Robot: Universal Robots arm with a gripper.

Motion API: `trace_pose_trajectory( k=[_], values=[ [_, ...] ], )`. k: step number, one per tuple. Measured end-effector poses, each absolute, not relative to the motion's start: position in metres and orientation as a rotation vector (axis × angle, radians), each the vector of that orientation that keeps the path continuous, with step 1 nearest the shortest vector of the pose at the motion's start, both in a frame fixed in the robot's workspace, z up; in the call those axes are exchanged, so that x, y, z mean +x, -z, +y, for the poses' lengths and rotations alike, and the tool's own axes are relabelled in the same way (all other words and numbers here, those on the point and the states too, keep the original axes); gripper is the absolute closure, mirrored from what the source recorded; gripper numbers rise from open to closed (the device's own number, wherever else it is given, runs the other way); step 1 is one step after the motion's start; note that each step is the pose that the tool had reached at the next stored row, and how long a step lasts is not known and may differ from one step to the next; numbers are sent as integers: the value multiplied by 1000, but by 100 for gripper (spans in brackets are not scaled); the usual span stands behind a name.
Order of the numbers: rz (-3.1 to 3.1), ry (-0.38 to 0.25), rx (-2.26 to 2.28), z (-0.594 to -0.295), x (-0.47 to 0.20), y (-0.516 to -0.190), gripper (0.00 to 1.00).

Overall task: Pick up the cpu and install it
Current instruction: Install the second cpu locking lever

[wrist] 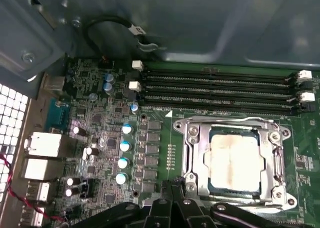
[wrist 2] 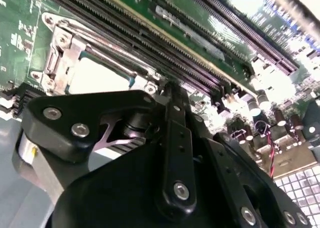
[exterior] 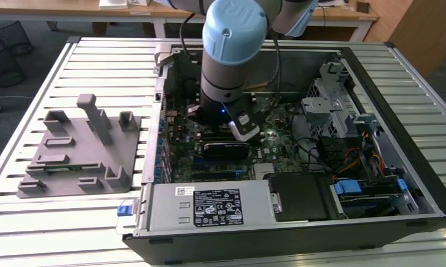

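Observation:
The cpu (wrist: 235, 160) lies flat in the square metal-framed socket (wrist: 192, 158) on the green motherboard (wrist: 95, 118), its pale silver top facing up. It also appears in the second wrist view as a light square, the cpu (wrist 2: 100, 78), just beyond the black finger links. My gripper (wrist: 172, 187) hovers beside the socket's edge, fingers drawn together with nothing between them. In the exterior view the arm (exterior: 226, 61) reaches straight down into the open computer case (exterior: 401, 111).
Long black memory slots (wrist: 215, 91) run beside the socket. Capacitors (wrist: 122, 145) and rear ports (wrist: 40, 145) stand on its other side. A drive cage (exterior: 334, 105), cables and the power supply (exterior: 207, 206) crowd the case. A grey fixture (exterior: 74, 156) sits at the exterior view's left.

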State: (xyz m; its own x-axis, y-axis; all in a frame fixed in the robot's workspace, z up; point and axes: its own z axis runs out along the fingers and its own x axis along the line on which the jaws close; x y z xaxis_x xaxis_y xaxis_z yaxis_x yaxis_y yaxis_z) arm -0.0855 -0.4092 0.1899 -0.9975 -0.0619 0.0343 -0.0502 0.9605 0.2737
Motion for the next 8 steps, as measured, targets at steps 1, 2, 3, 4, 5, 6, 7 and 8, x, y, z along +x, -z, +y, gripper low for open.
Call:
trace_pose_trajectory(
  k=[1,2,3,4,5,6,7,8],
  values=[
    [-3068,426,88,-409,-86,-190,89],
    [-3068,425,88,-409,-86,-191,89],
    [-3068,425,88,-409,-87,-193,89],
    [-3068,426,88,-409,-87,-196,89],
    [-3068,426,88,-409,-87,-198,89],
    [-3068,426,88,-409,-87,-201,89],
    [-3068,426,88,-409,-87,-204,89],
    [-3068,426,88,-409,-87,-207,89]
  ],
)
